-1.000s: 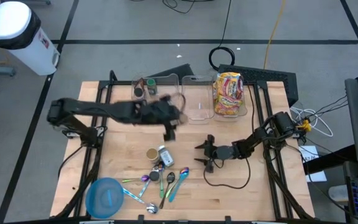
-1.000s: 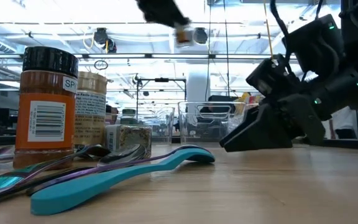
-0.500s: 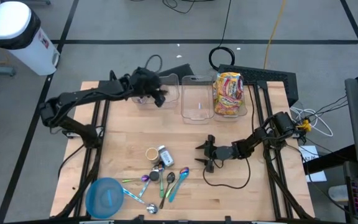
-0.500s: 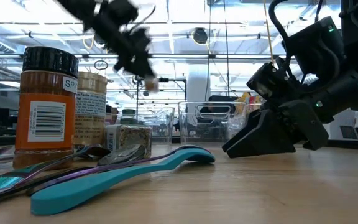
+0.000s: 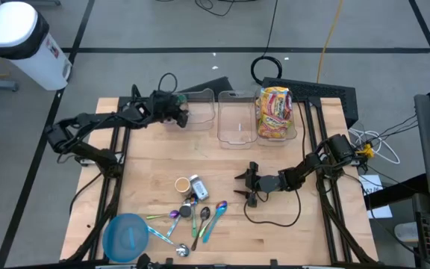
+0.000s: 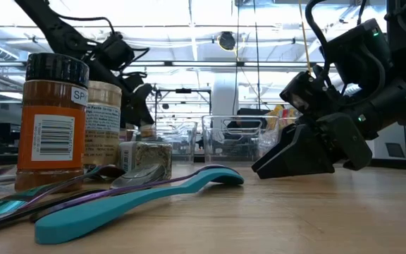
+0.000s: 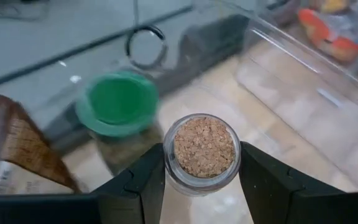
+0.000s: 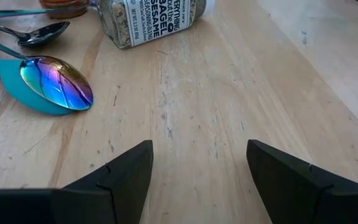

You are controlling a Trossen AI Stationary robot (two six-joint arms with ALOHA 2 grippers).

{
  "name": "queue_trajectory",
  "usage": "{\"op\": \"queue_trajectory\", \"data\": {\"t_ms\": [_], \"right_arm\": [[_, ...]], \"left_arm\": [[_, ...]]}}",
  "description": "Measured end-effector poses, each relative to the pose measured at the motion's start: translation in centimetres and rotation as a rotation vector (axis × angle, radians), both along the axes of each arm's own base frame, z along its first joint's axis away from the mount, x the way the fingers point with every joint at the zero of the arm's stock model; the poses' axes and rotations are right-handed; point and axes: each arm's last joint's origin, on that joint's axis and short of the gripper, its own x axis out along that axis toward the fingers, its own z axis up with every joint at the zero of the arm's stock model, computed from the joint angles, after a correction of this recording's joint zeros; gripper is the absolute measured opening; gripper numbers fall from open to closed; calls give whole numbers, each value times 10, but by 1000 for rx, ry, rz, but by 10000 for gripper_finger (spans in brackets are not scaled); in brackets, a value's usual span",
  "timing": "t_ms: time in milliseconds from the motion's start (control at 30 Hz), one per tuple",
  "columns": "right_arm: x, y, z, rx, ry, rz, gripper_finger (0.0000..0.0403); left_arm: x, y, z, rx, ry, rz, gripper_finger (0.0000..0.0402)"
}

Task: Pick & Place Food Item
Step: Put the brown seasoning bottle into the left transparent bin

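My left gripper (image 5: 176, 112) is at the table's far side, over the left clear bin (image 5: 200, 112), and is shut on a small glass jar with a cork top (image 7: 204, 149); it also shows in the low view (image 6: 138, 106). Below it in the bin are a green-lidded jar (image 7: 118, 102) and a brown packet (image 7: 11, 149). My right gripper (image 5: 243, 187) is open and empty, low over the table right of centre, with nothing between its fingers (image 8: 194, 162). My left gripper pinches the small jar between its two fingers by the glass sides just under the cork top (image 7: 169, 169). The fingers come from above, pointing down into the bin. The jar is upright with its cork up, lifted above the bin's contents.
A middle clear bin (image 5: 237, 123) and a right bin holding a snack bag (image 5: 275, 112) stand beside the left one. An orange spice jar (image 5: 183, 184), a lying sesame jar (image 8: 151, 18), several spoons (image 5: 200, 217) and a blue bowl (image 5: 128, 235) lie near the front.
My left gripper has carried the cork-topped jar from over the table's middle toward the far edge and a little left, over the left bin, and has come down toward it. It has stayed shut on the jar.
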Motion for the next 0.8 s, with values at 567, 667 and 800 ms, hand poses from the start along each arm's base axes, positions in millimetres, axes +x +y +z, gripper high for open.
{"op": "queue_trajectory", "data": {"t_ms": [567,667,800], "right_arm": [[0,0,1,2,-10,-2,251],[0,0,1,2,-10,-2,251],[0,0,1,2,-10,-2,251]], "left_arm": [[-2,0,-5,2,34,72,196],[-2,0,-5,10,49,77,180],[-4,-1,-7,1,72,81,180]]}}
